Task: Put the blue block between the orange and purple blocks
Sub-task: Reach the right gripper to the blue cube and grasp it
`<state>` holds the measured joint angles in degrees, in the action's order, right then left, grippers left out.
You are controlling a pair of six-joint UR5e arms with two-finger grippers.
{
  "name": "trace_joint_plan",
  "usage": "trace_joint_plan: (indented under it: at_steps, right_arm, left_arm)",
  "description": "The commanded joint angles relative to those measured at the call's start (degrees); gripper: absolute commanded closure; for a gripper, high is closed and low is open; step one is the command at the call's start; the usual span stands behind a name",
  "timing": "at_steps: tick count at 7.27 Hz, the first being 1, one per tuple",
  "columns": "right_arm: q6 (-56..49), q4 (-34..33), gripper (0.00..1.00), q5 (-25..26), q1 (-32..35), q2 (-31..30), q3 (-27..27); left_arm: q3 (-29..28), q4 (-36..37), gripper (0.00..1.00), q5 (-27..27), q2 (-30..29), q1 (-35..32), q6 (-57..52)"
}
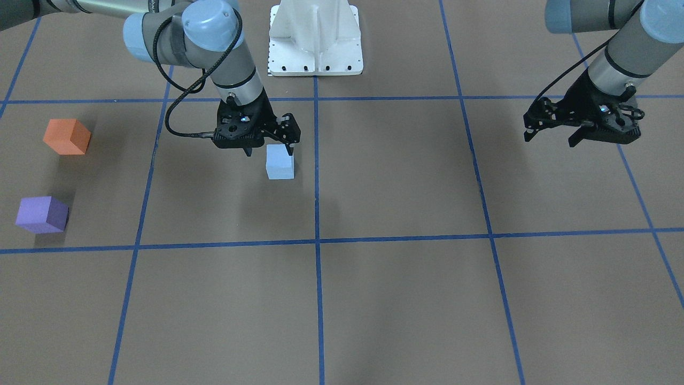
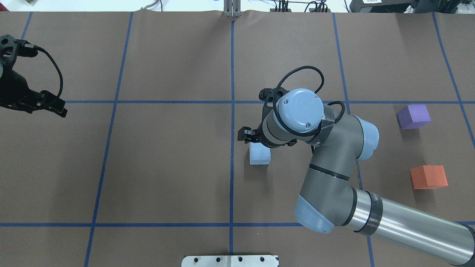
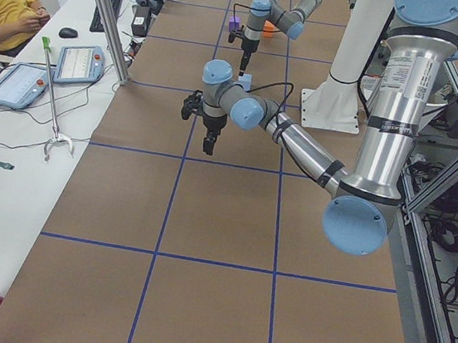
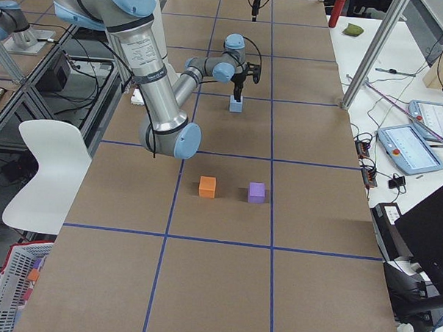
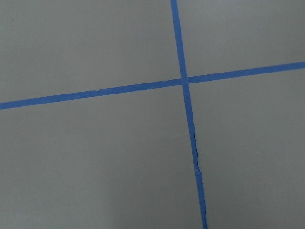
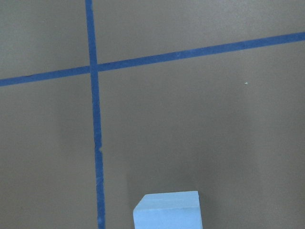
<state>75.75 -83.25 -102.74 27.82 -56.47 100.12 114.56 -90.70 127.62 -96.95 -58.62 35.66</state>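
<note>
The light blue block [image 1: 280,163] stands on the brown table near the middle, also in the overhead view [image 2: 259,154] and at the bottom edge of the right wrist view [image 6: 167,210]. My right gripper [image 1: 270,148] is open and empty, close over the block's edge away from the robot base. The orange block [image 1: 67,137] and the purple block [image 1: 42,214] stand apart on my right side, with a gap between them; overhead they are the orange block [image 2: 428,177] and the purple block [image 2: 413,116]. My left gripper [image 1: 551,138] is open and empty, raised far off on my left.
The white robot base [image 1: 315,37] stands at the table's robot-side edge. Blue tape lines [image 1: 316,240] grid the table. In the exterior left view, an operator [image 3: 7,6] and tablets [image 3: 77,62] are at a side bench.
</note>
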Motion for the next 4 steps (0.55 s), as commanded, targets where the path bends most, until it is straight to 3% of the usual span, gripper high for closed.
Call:
trace_joint_plan:
  at_steps: [1, 4]
  right_arm:
    - [-4.28, 0.1, 0.02, 1.83, -1.54, 0.13, -1.49]
    - [-6.32, 0.46, 0.04, 1.84, -1.54, 0.75, -3.43]
  left_arm:
    - [-0.13, 0.0, 0.0, -0.01, 0.0, 0.0, 0.19]
    - [-0.13, 0.0, 0.0, -0.01, 0.0, 0.0, 0.28]
